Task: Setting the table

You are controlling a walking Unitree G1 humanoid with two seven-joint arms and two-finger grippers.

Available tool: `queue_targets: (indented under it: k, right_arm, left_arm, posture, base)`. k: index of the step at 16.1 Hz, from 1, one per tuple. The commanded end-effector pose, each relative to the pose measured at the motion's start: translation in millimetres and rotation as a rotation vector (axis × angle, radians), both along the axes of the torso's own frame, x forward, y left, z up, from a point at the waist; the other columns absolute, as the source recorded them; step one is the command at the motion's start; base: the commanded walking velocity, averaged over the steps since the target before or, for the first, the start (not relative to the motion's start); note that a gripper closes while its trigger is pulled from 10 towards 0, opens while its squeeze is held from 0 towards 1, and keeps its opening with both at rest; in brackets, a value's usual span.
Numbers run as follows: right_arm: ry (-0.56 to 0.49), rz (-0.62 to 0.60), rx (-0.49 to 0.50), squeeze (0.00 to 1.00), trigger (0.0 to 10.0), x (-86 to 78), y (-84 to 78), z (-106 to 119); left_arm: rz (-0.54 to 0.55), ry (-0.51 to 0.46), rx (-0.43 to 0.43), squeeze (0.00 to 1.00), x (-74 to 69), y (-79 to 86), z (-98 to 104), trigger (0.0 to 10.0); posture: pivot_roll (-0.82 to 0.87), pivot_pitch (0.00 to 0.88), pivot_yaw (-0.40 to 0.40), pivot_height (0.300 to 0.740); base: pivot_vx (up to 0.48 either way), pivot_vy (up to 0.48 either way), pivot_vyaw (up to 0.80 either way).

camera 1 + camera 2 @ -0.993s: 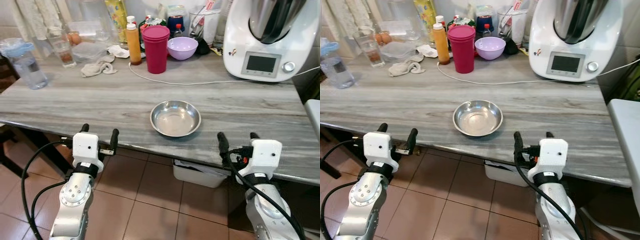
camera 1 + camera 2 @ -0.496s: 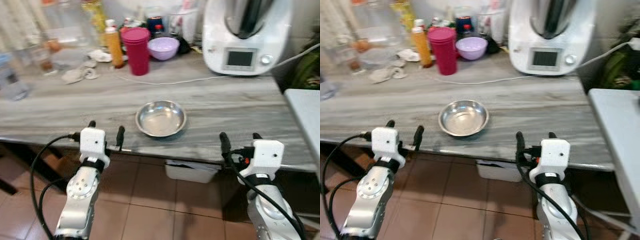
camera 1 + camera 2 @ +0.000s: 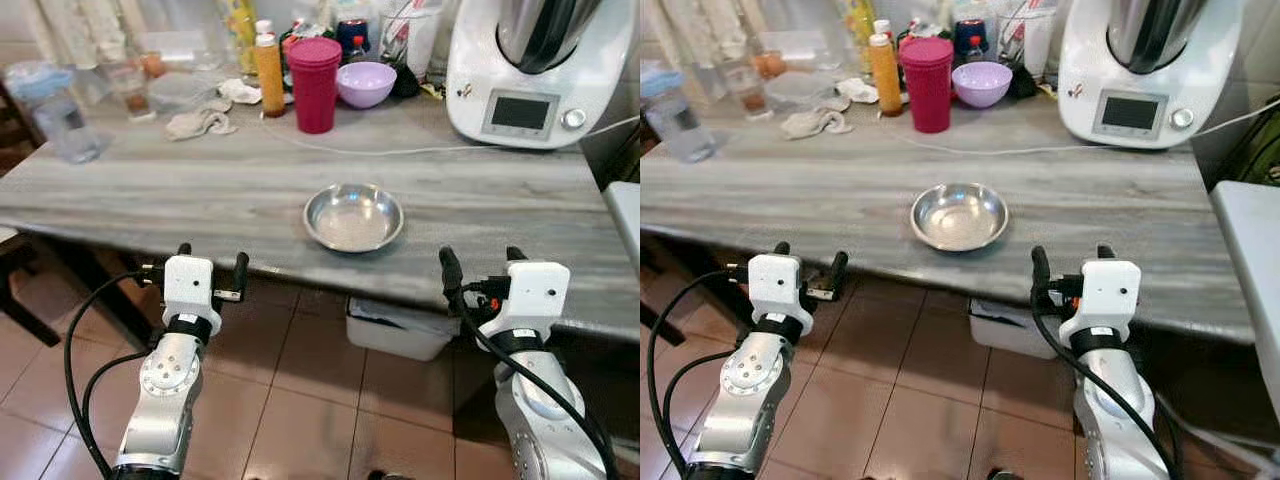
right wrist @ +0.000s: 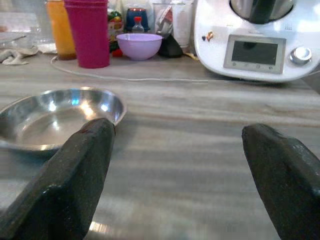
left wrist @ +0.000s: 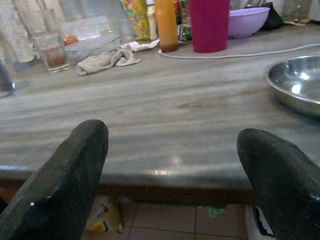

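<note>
A shiny steel bowl (image 3: 354, 216) sits empty on the grey wood-grain table (image 3: 180, 190), close to its front edge. My left gripper (image 3: 211, 265) hovers open just off that edge, left of the bowl. My right gripper (image 3: 482, 266) is open too, at the edge right of the bowl. Neither holds anything. In the wrist views the steel bowl (image 5: 297, 85) (image 4: 55, 117) lies just beyond the fingers. At the back stand a magenta tumbler stack (image 3: 314, 84) and a lilac bowl (image 3: 365, 84).
A white kitchen machine (image 3: 535, 70) fills the back right, its cable (image 3: 420, 151) running across the table. An orange bottle (image 3: 268, 74), a crumpled cloth (image 3: 202, 123), glasses and a water bottle (image 3: 62, 125) crowd the back left. A white bin (image 3: 400, 328) sits under the table on tiled floor.
The camera has swung and steadied, so the whole picture shifted. Both grippers stay open at the table's front edge, and the steel bowl rests where it was.
</note>
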State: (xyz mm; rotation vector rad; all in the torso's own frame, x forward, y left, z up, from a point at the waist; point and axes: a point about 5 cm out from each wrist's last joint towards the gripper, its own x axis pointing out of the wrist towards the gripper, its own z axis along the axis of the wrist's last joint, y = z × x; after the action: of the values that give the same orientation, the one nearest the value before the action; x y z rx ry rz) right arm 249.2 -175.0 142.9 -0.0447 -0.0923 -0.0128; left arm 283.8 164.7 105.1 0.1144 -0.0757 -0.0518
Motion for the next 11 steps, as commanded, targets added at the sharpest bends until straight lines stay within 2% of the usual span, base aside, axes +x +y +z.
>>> queue_targets:
  k: [1,11]
  right_arm:
    - [0.000,-0.008,0.004,0.00,10.0,0.7,-1.3,0.1]
    - [-0.004,-0.046,0.014,0.00,10.0,4.8,-6.8,-0.2]
  left_arm:
    - [0.003,0.006,0.016,0.00,2.2,1.3,-0.5,10.0]
    - [0.001,0.007,0.026,0.00,4.9,1.6,-0.9,10.0]
  posture:
    - [-0.31,0.045,0.064,0.740]
    - [-0.31,0.043,0.069,0.740]
  base:
    - [-0.311,0.000,0.00]
    - [-0.310,0.000,0.00]
